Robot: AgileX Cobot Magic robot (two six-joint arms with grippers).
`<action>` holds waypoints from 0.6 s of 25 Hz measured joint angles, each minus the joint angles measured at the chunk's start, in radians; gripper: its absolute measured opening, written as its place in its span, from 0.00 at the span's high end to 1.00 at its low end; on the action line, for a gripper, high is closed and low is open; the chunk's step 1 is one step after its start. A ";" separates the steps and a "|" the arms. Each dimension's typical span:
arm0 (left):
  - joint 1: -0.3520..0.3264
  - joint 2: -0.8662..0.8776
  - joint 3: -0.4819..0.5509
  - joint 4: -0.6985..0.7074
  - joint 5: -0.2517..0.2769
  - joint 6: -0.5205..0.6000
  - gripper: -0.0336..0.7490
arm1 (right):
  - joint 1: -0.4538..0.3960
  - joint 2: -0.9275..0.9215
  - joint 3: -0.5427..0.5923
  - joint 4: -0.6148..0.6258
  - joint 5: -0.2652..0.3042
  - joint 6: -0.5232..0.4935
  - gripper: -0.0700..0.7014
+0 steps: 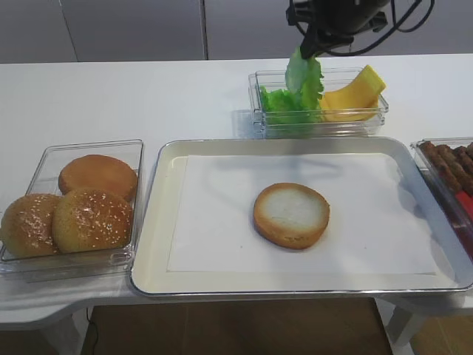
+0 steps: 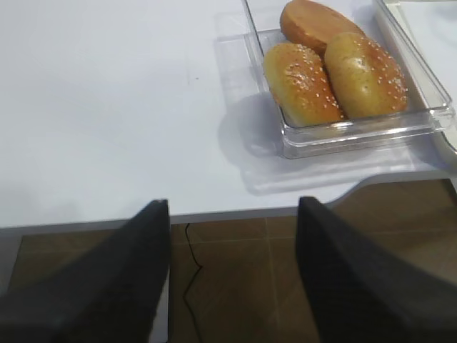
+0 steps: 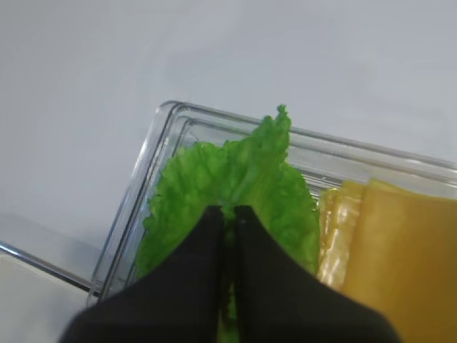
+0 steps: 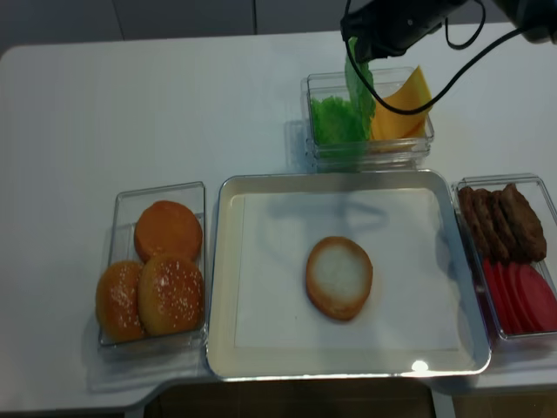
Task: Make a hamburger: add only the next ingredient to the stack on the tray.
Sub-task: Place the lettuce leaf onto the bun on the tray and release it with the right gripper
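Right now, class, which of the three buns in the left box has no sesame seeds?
The rear bun: smooth and seedless. The two front buns are sesame-topped.

The work surface is a white table (image 1: 148, 96) with a matte top and a rounded cut-out at its near edge. Behind it stands a pale grey wall (image 1: 133, 29) divided by vertical seams into flat panels. Below the table edge the floor (image 2: 235, 286) is brown tile with visible grout lines, and a thin dark cable (image 2: 191, 264) runs across it. Lighting is even and diffuse from above, leaving soft shadows on the tabletop.
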 joint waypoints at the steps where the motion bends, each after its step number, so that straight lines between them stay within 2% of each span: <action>1: 0.000 0.000 0.000 0.000 0.000 0.000 0.42 | 0.003 0.013 0.000 0.008 -0.002 -0.002 0.89; 15: 0.000 0.000 0.000 0.000 0.000 0.000 0.42 | 0.055 0.072 0.000 0.182 -0.020 -0.062 0.89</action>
